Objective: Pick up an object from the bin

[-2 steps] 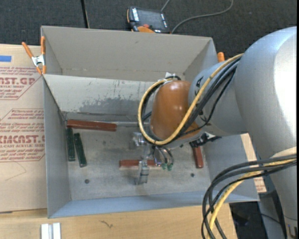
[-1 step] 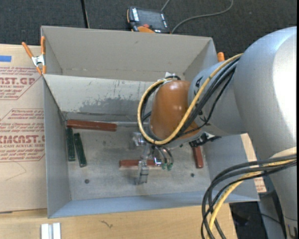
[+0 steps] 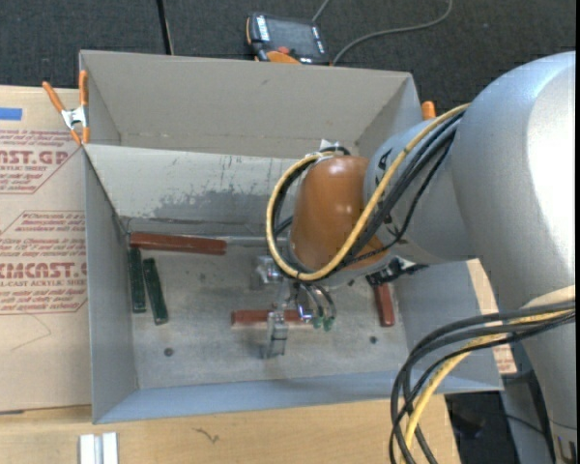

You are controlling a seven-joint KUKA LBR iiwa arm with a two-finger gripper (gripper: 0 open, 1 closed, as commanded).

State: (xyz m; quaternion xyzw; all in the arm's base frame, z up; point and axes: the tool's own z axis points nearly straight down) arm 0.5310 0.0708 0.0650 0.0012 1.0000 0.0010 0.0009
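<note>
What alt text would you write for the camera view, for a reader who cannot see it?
The robot's gripper is low in a grey metal bin, right at a short red-brown stick near the floor's middle. Two dark green sticks lie at the left, a long red-brown stick along the back.

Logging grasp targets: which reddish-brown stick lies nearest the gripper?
The short reddish-brown stick mid-floor, right at the gripper; the long stick lies along the back wall, the third stick far right.
</note>
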